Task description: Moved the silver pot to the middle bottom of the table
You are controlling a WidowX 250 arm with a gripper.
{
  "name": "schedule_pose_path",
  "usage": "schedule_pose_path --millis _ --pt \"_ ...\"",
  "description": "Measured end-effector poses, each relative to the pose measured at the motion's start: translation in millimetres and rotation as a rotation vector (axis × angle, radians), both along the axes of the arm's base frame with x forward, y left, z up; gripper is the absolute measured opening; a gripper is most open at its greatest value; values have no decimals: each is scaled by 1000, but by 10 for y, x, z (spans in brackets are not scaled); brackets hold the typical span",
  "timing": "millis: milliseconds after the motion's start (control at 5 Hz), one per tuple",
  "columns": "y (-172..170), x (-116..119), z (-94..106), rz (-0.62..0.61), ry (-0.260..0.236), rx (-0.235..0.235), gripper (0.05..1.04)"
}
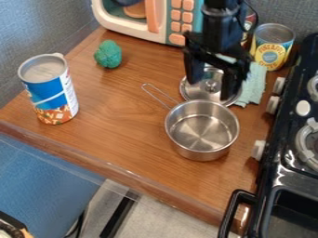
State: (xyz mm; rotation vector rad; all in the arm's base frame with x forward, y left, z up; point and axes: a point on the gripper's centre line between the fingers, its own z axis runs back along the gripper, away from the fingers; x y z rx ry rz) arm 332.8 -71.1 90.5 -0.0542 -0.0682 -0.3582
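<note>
Hanging gripper (212, 91): spread open, may snag lid (211, 85) if lowered.
Silver pot (202, 132): may tip off table's (124, 174) front edge if overpushed.

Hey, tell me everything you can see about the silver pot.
The silver pot is a small, round, open pan of shiny, smooth metal, with a looped wire handle pointing toward the upper left. It stands upright on the wooden table, near the stove, with nothing inside. Its far rim overlaps the lid in view; I can't tell whether they touch. The gripper is beyond it, not holding it.
</note>
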Motion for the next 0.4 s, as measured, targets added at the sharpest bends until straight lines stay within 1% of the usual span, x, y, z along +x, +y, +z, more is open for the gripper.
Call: schedule_pose_path --millis 200,400 --pt "-265 -191 -86 -79 2 38 1001" --pt "-415 -334 -202 -108 1 98 1001"
